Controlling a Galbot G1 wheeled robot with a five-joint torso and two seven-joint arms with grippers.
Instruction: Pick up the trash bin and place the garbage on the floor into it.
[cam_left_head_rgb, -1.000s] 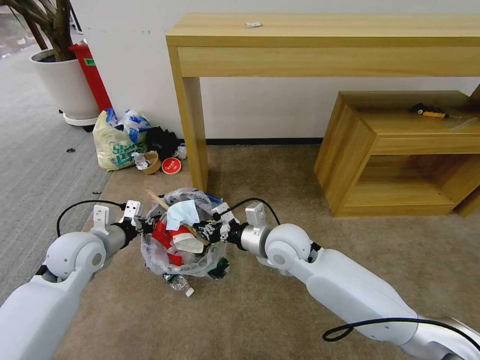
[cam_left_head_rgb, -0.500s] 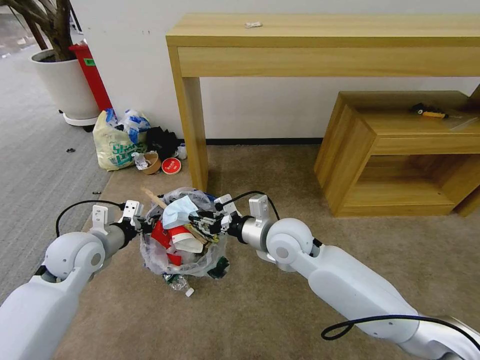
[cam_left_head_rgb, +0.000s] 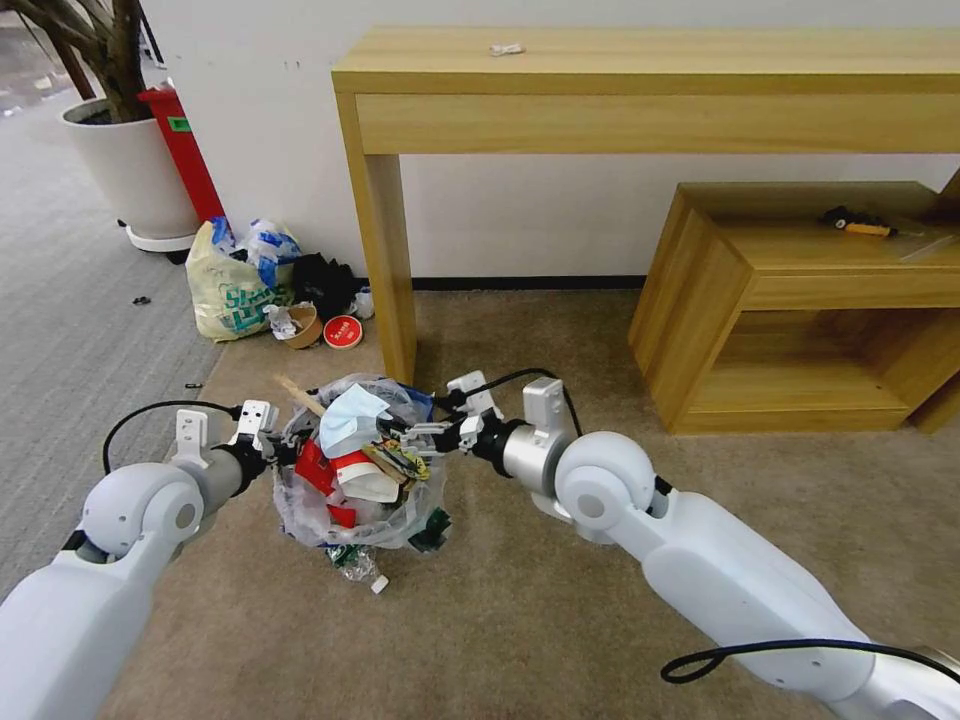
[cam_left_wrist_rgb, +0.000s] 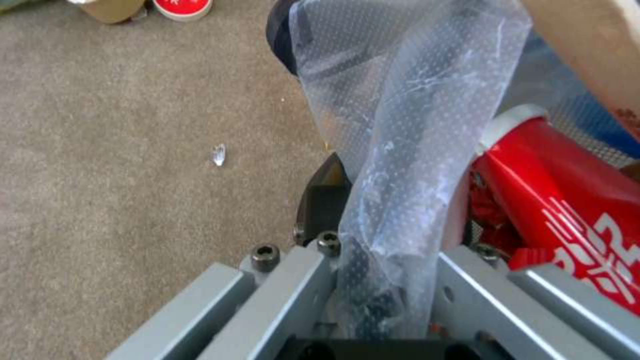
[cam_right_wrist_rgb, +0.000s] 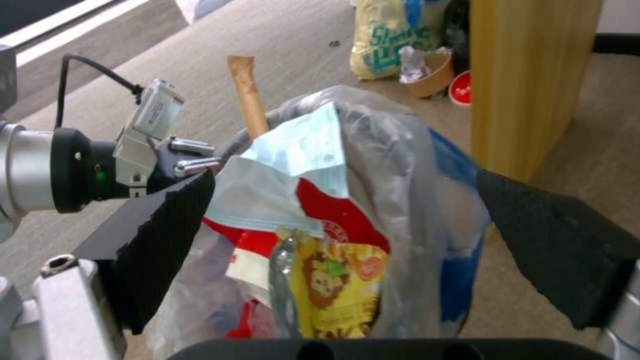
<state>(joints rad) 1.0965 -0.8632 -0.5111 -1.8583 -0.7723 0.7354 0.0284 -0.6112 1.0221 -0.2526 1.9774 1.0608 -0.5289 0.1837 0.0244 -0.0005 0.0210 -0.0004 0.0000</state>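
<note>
The bin (cam_left_head_rgb: 355, 500) is on the beige carpet (cam_left_head_rgb: 560, 600), just in front of the leg of the tall wooden table (cam_left_head_rgb: 640, 70), between the two arms. Its clear bag (cam_left_wrist_rgb: 400, 150) bulges over the rim and is heaped with litter: a pale blue mask (cam_left_head_rgb: 350, 415) on top, red wrappers (cam_left_head_rgb: 315, 470), a white-and-red paper piece (cam_left_head_rgb: 368, 480), a yellow printed snack packet (cam_right_wrist_rgb: 337, 280) and a wooden stick (cam_left_head_rgb: 292, 390) poking out toward the far left. The left gripper (cam_left_head_rgb: 278, 452) is at the bin's left rim; in the left wrist view its fingers are closed on the rim through the bag, with a red cup (cam_left_wrist_rgb: 567, 200) just inside. The right gripper (cam_left_head_rgb: 400, 438) reaches over the bin's right side above the heap; in the right wrist view its black pads (cam_right_wrist_rgb: 167, 220) stand wide apart on either side of the bag and hold nothing. A crushed clear bottle (cam_left_head_rgb: 355, 565) and a dark green scrap (cam_left_head_rgb: 437, 530) lie on the carpet touching the bin's near side. Farther off, against the wall, sits a yellowish printed bag (cam_left_head_rgb: 235, 285) with a brown cup (cam_left_head_rgb: 300, 328) and a red lid (cam_left_head_rgb: 342, 332) beside it.
</note>
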